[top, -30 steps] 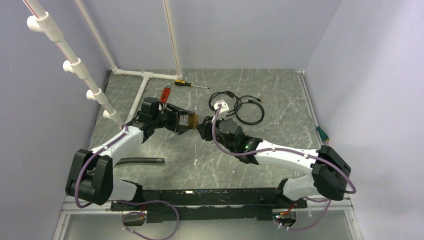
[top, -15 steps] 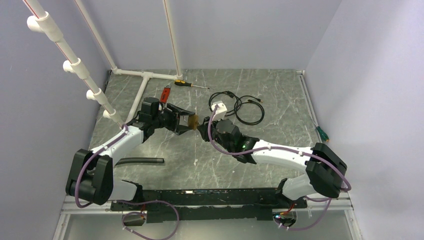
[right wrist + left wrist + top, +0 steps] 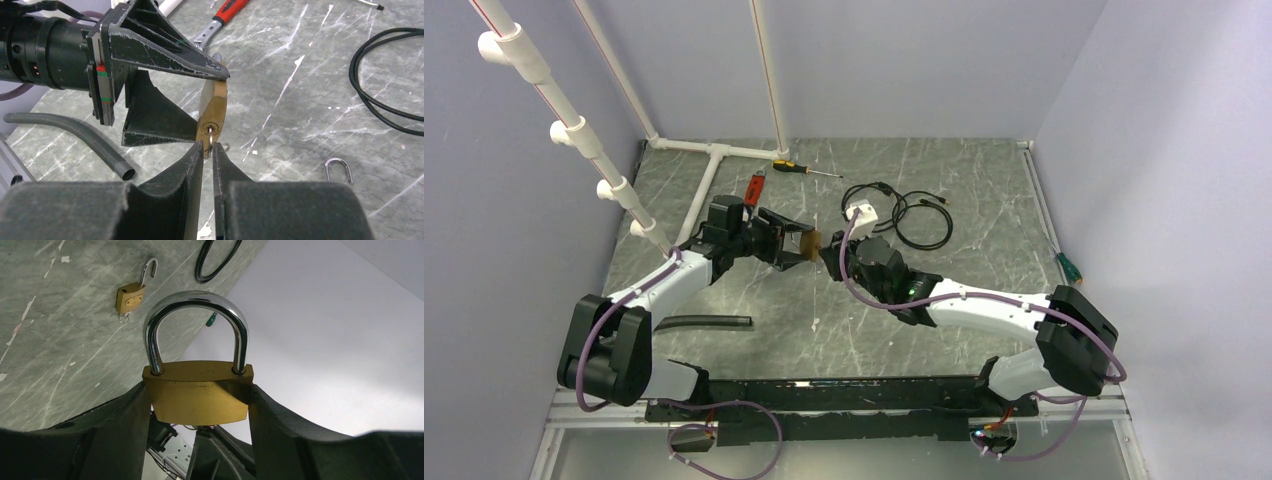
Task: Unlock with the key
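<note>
Left gripper (image 3: 791,243) clamps the padlock (image 3: 200,399), shackle (image 3: 195,302) pointing away from the right gripper (image 3: 208,150) (its 2 fingers (image 3: 192,167) closing on the key (image 3: 211,139)).

Lavender walls (image 3: 904,60) (marbled grey table (image 3: 984,190))

No readable text; faint stamp on brass padlock (image 3: 199,395) illegible.

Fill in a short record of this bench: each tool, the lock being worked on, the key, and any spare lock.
left tool: clamped across the body of the large brass padlock
chrome shackle: both legs seated in the padlock body
small silver key: in the keyhole at the padlock's base
right tool: closing on the key
small brass padlock: lying on the grey marbled table, shackle swung open
</note>
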Robot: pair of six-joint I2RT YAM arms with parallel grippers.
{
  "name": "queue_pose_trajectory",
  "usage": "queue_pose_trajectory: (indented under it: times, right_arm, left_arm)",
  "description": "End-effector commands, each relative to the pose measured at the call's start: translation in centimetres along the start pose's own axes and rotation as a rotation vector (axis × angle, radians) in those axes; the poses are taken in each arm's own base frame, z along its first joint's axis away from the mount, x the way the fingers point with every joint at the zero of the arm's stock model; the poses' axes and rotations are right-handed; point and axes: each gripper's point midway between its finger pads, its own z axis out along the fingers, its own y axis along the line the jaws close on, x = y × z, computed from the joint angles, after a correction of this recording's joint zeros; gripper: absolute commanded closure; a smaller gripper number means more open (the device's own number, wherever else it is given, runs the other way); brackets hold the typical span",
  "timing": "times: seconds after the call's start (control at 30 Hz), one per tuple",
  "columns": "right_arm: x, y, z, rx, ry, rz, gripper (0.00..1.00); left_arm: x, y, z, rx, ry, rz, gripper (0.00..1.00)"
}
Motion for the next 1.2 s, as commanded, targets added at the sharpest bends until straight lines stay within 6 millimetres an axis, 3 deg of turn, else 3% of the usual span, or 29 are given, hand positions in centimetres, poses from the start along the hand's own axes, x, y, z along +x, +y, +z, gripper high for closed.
queue_pose_trajectory:
  times: [0.0, 0.33, 0.53, 0.73, 0.87, 1.03, 1.17]
  right_arm:
    - [-3.3, 1.1, 0.5, -0.018, -0.088, 0.025, 0.88]
    - [-2.8, 1.2, 1.1, -0.022, -0.074, 0.028, 0.96]
    - [-2.3, 1.3, 1.5, -0.028, -0.067, 0.049, 0.87]
    - [-2.4, 1.5, 1.7, -0.041, -0.071, 0.057, 0.87]
    - [-2.8, 1.6, 1.3, -0.048, -0.082, 0.064, 0.96]
    - [-2.5, 1.7, 1.0, -0.057, -0.068, 0.078, 0.9]
    - [-1.8, 1.9, 1.2, -0.072, -0.056, 0.097, 0.92]
  left_arm:
    - [1.8, -4.7, -1.4, 0.129, 0.048, 0.105, 1.0]
    - [2.2, -5.0, -1.7, 0.142, 0.051, 0.13, 1.0]
    - [2.6, -5.4, -2.0, 0.155, 0.049, 0.162, 1.0]
    - [2.7, -5.1, -1.9, 0.142, 0.052, 0.165, 1.0]
    - [2.6, -5.3, -2.1, 0.13, 0.039, 0.179, 1.0]
    - [2.6, -5.7, -2.0, 0.14, 0.036, 0.184, 1.0]
    - [2.5, -5.8, -1.8, 0.151, 0.044, 0.189, 1.0]
